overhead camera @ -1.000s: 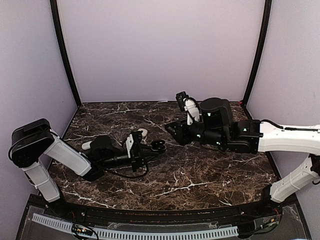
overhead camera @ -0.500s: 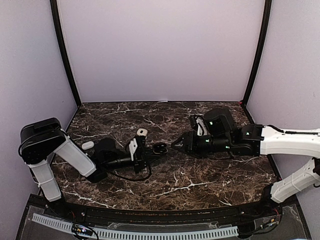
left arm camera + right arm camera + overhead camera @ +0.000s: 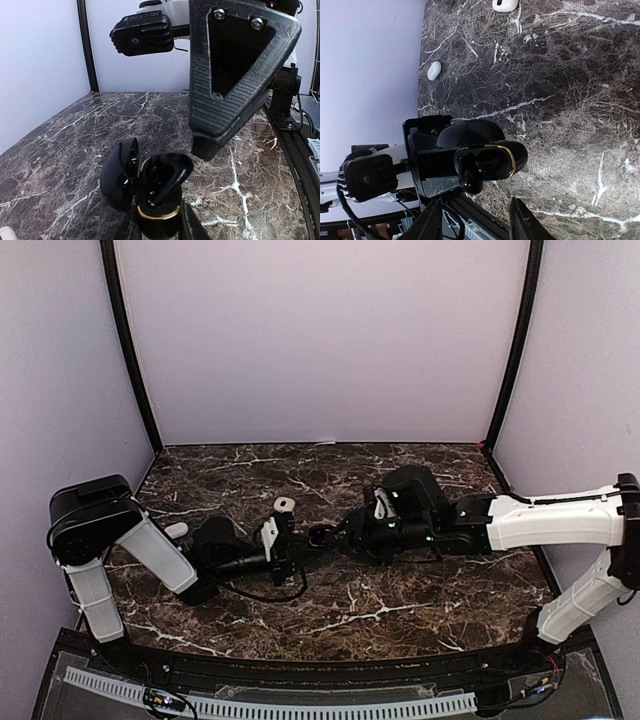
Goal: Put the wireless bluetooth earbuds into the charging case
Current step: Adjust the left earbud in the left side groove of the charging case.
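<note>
The charging case is clamped by its base in the left gripper and is held over the middle of the worktop, with its lid swung open. A dark glossy earbud is seen lying askew across the gold-rimmed mouth, its stem only partly in the well, so it is judged not yet seated. The right gripper is poised just beside the case, jaws parted and nothing held between them. A white case-like object is found lying on the worktop just beyond the left gripper, toward the far edge, and a second white case-like object near the left edge. The insertion step is judged to be in hand. Next, a gentle downward press on the dark earbud is called for, with the case kept steady.
</note>
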Robot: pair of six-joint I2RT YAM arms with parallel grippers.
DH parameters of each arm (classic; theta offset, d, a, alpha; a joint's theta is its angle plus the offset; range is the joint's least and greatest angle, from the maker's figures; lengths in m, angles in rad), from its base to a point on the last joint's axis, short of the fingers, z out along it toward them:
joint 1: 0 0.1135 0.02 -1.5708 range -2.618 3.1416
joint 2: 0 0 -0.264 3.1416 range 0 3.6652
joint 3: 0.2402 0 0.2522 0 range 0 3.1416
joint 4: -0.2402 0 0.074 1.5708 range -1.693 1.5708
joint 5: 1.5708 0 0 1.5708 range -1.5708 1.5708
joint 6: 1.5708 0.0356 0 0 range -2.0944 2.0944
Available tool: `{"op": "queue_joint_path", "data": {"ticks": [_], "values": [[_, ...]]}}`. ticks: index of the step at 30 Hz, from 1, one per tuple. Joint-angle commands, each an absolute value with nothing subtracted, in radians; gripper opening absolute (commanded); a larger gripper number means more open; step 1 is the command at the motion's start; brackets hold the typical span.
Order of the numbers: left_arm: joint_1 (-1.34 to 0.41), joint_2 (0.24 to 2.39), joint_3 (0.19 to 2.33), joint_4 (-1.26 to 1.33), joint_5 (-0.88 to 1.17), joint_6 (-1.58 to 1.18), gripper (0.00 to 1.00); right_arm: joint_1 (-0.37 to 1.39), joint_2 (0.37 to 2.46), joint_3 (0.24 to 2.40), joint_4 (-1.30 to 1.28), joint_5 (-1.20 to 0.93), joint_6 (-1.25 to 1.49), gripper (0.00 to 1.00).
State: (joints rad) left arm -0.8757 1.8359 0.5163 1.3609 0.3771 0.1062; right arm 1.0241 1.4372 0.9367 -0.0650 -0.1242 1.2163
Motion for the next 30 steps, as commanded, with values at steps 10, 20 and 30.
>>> {"op": "queue_joint_path", "data": {"ticks": [10,20,30], "values": [[-0.882,1.839,0.534,1.411,0.387,0.148,0.13,1.024,1.473,0.975,-0.008,-0.086,1.290,0.37],[-0.883,1.838,0.528,1.414,0.395,0.153,0.12,1.023,1.506,0.996,0.007,-0.100,1.296,0.31],[-0.886,1.838,0.530,1.392,0.393,0.176,0.13,1.020,1.514,0.999,-0.002,-0.101,1.298,0.25]]}}
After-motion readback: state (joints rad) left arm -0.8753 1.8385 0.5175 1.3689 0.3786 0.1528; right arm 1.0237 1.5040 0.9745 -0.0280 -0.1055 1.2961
